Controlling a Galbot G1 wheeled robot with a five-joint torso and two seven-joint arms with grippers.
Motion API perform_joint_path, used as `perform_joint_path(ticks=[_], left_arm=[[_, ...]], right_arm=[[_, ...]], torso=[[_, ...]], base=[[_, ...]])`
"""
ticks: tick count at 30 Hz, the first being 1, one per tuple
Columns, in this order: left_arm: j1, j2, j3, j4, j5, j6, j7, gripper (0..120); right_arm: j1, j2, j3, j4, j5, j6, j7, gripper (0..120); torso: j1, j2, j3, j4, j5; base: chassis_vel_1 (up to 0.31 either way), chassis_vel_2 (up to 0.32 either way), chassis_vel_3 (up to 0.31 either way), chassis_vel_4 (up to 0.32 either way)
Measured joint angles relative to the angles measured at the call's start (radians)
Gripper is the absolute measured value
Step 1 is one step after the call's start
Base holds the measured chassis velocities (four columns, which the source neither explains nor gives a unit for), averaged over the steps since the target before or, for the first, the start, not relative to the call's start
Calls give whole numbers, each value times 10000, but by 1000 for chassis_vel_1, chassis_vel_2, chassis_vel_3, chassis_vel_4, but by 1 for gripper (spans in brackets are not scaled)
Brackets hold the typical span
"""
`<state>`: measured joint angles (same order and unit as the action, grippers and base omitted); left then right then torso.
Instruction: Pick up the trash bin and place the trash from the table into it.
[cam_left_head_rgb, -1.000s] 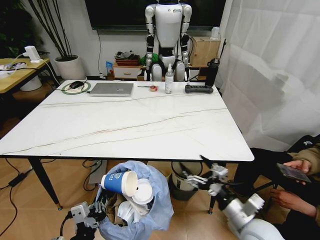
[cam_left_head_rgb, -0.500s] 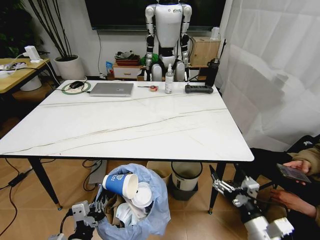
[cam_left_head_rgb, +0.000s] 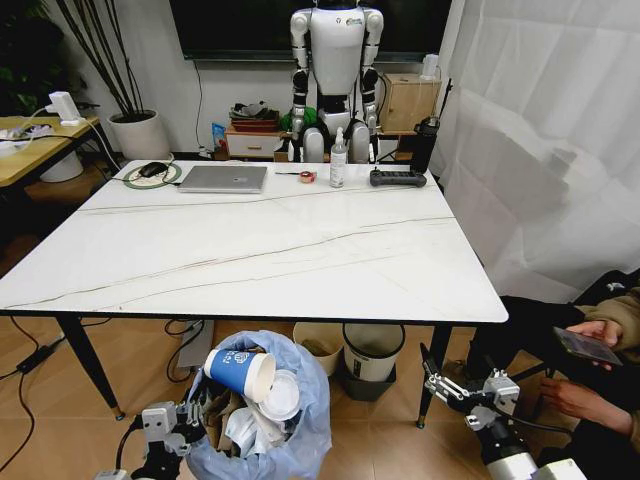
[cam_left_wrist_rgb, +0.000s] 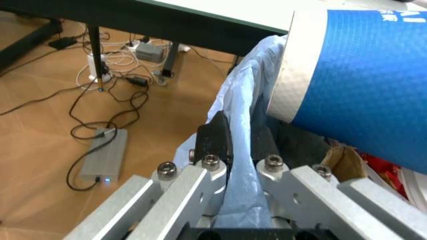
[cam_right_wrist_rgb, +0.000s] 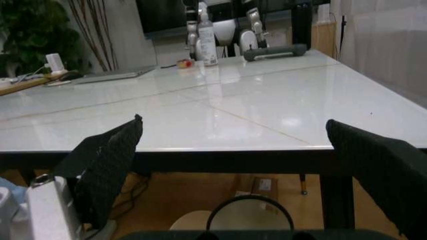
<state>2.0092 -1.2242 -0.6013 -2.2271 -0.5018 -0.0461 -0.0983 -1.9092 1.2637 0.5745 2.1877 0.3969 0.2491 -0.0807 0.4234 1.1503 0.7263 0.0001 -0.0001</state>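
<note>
Your left hand (cam_left_head_rgb: 185, 437) is pinching the light-blue bag at the rim of one trash bin (cam_left_head_rgb: 300, 420), held low in front of the desk (cam_left_head_rgb: 250, 250). Just beside that hand the bin holds one blue cup (cam_left_head_rgb: 238, 368), one white lid (cam_left_head_rgb: 282, 394), crumpled paper and cardboard; the cup's print is unreadable. Your right hand (cam_left_head_rgb: 450, 385) hangs spread and empty, well apart from the bin.

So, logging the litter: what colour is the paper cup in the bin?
Blue with a white rim; the cup shows best in the head view.

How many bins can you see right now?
3: the blue-bagged trash bin held low by the left tool, plus a cream bin and a black-rimmed white bin under the table.
</note>
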Motion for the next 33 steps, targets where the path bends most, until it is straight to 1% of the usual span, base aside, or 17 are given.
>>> perform_joint_path(ticks=[9,18,29,33], left_arm=[[-21,-192,-86,15,-83,-143,117,0],[-61,-378,219,266,-336,8,117,0],[-204,-573,307,407,-328,127,127,0],[-270,-654,381,465,-288,166,128,0]], right_arm=[[23,-27,-21,-2,14,-13,11,100],[31,-38,-30,-2,29,-20,17,100],[37,-43,-37,-1,35,-24,26,100],[38,-45,-41,0,38,-24,29,100]], torso=[[0,0,0,0,1],[0,0,0,0,1],[-1,-4,-1,0,2],[-59,-125,-61,0,1]], base=[[0,0,0,0],[0,0,0,0],[0,0,0,0],[0,0,0,0]])
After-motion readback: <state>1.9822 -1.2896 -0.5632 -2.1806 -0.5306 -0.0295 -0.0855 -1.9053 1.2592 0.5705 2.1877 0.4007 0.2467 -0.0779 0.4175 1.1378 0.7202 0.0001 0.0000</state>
